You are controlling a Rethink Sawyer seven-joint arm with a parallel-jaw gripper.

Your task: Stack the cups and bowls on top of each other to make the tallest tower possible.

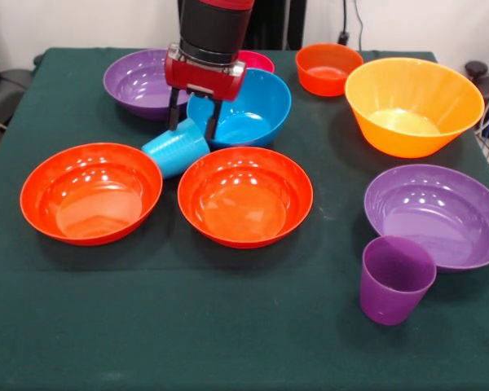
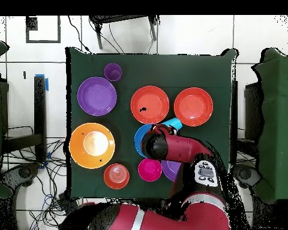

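A light blue cup (image 1: pixel 175 149) lies tilted on its side between the blue bowl (image 1: pixel 257 114) and the two orange-red bowls (image 1: pixel 91 193) (image 1: pixel 244 195). My gripper (image 1: pixel 192 120) reaches down over it, a finger on each side of the cup's base end, shut on it. The overhead view shows only a bit of the light blue cup (image 2: pixel 173 124) beside the arm. A purple cup (image 1: pixel 395 279) stands upright near the front right. No tower stands anywhere.
Spread over the green table (image 1: pixel 228 342) are two purple bowls (image 1: pixel 143 81) (image 1: pixel 436 213), a pink bowl (image 1: pixel 257 59) behind the arm, a small orange bowl (image 1: pixel 328 69) and a large yellow-orange bowl (image 1: pixel 414 106).
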